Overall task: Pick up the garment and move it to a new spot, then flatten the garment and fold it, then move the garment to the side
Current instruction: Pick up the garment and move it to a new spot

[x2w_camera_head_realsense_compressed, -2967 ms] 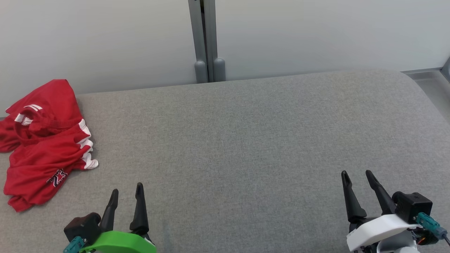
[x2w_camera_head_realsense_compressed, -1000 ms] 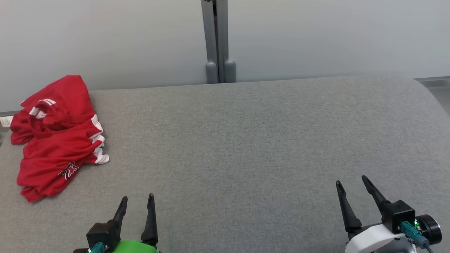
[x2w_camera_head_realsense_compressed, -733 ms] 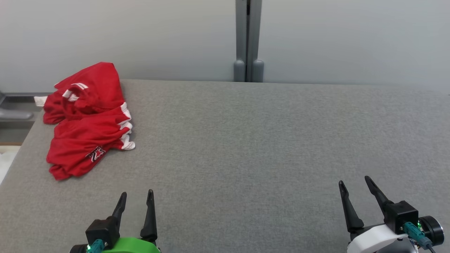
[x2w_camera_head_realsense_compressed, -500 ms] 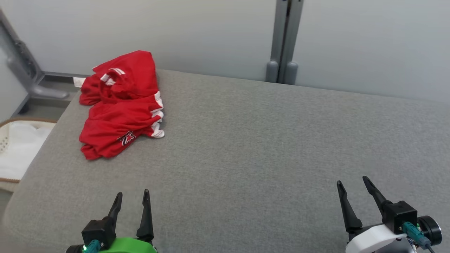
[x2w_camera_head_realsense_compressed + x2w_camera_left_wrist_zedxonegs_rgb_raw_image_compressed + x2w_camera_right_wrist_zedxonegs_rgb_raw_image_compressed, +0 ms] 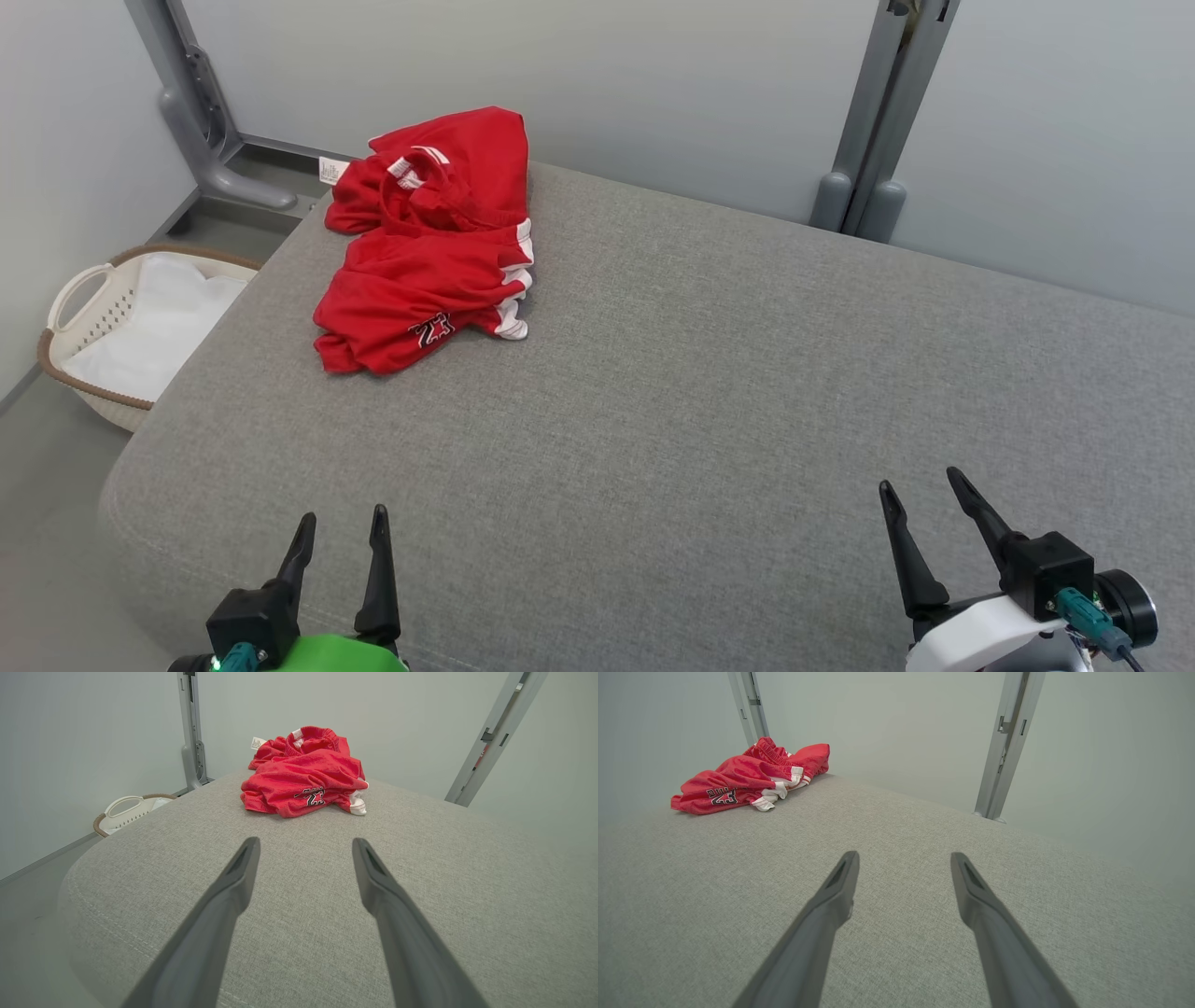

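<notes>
**Red garment waits at the far corner, both my hands open and empty**

The red garment (image 5: 425, 271), trimmed in white and bunched into a loose heap, lies at the far left corner of the padded grey surface (image 5: 700, 392). A small white label shows at its far end, near the wall. On the floor beside that corner stands a white basket (image 5: 89, 322) with a brown rim.

My left hand (image 5: 343, 513) hovers over the near left edge of the surface, its 2 fingers spread apart and grasping nothing. In the left wrist view the heap sits almost straight ahead, well apart from the fingertips. My right hand (image 5: 919, 479) hangs at the near right, also released and empty, and it is much farther from the cloth.

I judge this to be step 1, with the pick-up not yet begun. The next move calls for a long reach forward, most likely by my left hand as the nearer one. It should come down on a raised fold and pinch enough layers to lift the whole heap. The heap lies close to the edge, so a push rather than a pinch could nudge it off toward the basket.
</notes>
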Robot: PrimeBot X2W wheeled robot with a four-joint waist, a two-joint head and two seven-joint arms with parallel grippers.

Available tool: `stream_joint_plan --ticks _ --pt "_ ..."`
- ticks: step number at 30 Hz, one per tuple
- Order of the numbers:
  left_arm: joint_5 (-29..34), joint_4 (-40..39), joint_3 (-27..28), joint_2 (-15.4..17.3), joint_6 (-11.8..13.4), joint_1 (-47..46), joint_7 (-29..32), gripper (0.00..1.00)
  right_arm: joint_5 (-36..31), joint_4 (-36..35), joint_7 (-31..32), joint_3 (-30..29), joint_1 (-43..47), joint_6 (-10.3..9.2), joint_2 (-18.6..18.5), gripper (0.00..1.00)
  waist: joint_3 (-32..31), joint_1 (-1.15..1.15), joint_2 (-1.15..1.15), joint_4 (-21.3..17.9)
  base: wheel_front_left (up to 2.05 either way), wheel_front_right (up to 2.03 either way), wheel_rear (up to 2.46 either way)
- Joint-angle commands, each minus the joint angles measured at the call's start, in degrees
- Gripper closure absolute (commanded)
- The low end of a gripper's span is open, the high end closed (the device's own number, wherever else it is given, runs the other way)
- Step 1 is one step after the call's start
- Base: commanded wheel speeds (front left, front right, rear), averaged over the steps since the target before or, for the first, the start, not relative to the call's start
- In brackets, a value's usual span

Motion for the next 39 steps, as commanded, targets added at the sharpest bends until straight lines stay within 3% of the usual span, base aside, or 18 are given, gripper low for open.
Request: stream_joint_plan --ticks 1,14,23,31,39 --pt "-0.08 -0.29 0.22 0.25 0.22 0.28 -0.02 0.0 -0.12 0.1 -0.26 -0.04 -0.38 -0.06 -0.28 0.0 0.09 0.0 0.0 -0.36 0.0 0.0 0.0" --pt "0.81 -5.95 2.28 0.77 -0.36 -4.45 -0.02 0.0 -1.32 -0.83 -0.26 -0.72 -0.68 -0.06 -0.28 0.0 2.14 0.0 0.0 -2.6 0.0 0.0 0.0" --pt "-0.15 -10.53 5.13 10.25 -1.76 -21.94 1.82 0.0 -4.51 -2.13 -0.26 -0.03 -4.24 -0.06 -0.28 0.0 8.25 0.0 0.0 -5.88 0.0 0.0 0.0" --pt "-5.37 -0.74 5.47 17.86 -2.19 -40.39 7.07 0.0 -8.36 -4.03 -0.2 2.18 -9.56 -0.06 -0.27 0.0 17.59 0.0 0.0 -11.99 0.0 0.0 0.0" --pt "-11.14 17.29 4.33 20.16 -2.26 -51.34 11.01 0.0 -10.49 -7.05 -0.2 3.79 -13.63 -0.06 -0.28 0.0 25.62 0.0 0.0 -17.69 0.0 0.0 0.0"
